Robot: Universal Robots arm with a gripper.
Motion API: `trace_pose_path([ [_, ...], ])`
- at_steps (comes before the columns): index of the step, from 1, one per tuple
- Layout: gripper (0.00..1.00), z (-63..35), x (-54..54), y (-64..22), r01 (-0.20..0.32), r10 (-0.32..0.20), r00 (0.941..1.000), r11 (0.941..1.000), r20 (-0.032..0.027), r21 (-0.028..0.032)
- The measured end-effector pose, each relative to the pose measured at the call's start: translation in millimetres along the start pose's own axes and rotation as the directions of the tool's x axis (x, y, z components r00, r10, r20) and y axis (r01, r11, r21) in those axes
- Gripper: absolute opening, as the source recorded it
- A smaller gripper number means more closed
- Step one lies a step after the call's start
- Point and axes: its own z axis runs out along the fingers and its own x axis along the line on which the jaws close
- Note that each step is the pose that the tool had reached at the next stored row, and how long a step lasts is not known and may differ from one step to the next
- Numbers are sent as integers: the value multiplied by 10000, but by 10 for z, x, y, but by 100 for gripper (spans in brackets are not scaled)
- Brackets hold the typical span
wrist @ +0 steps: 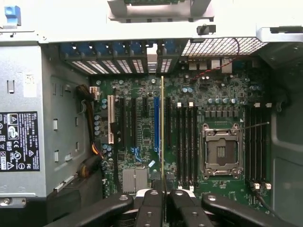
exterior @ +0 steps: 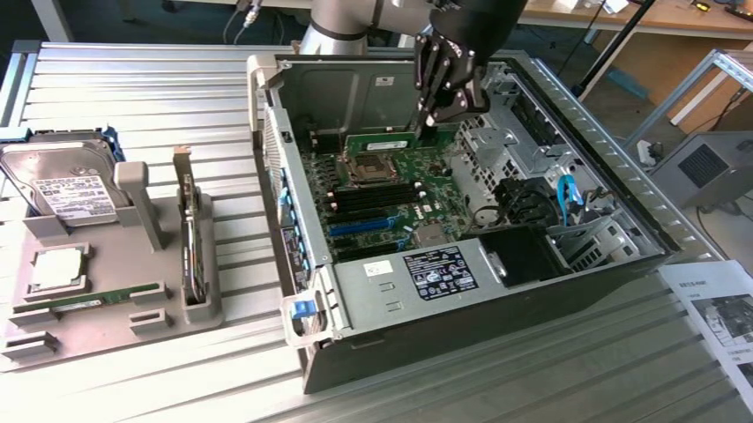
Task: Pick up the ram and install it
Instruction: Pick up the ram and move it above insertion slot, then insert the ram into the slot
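My gripper point(exterior: 428, 122) hangs inside the open computer case point(exterior: 300, 264), above the green motherboard point(exterior: 406, 176). It is shut on the ram point(exterior: 380, 144), a thin green stick held by its top edge. In the wrist view the ram point(wrist: 163, 127) shows edge-on as a narrow line running away from the gripper point(wrist: 163, 193), over the board between the blue slot point(wrist: 156, 123) and the long black slots point(wrist: 187, 142). The ram appears to float above the board, not seated in a slot. A second ram stick point(exterior: 92, 299) lies in the grey tray point(exterior: 165, 317) at the exterior view's left.
The tray also holds a hard drive point(exterior: 65, 189), a CPU point(exterior: 56, 269) and an upright expansion card point(exterior: 189, 238). In the case are the CPU socket point(wrist: 221, 151), the power supply point(wrist: 21, 142) and a drive cage point(exterior: 530, 141). Printed sheets point(exterior: 718, 308) lie at the exterior view's right.
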Motion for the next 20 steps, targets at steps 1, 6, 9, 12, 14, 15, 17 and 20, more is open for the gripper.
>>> trace_pose_path([
  [1,12,0,-14,0,0,0,10000,10000,0,0],
  [6,12,-2,-70,0,0,0,10000,10000,-1,0],
  [9,12,-1,-71,0,0,0,10000,10000,0,0],
  [12,12,-1,-71,0,0,0,10000,10000,-1,0],
  [14,12,-1,-71,0,0,0,10000,10000,0,0],
  [15,12,-1,-71,0,0,0,10000,10000,0,0],
  [17,12,0,-71,0,0,0,10000,10000,1,0],
  [20,12,13,-76,-1,0,0,10000,10000,16,0],
])
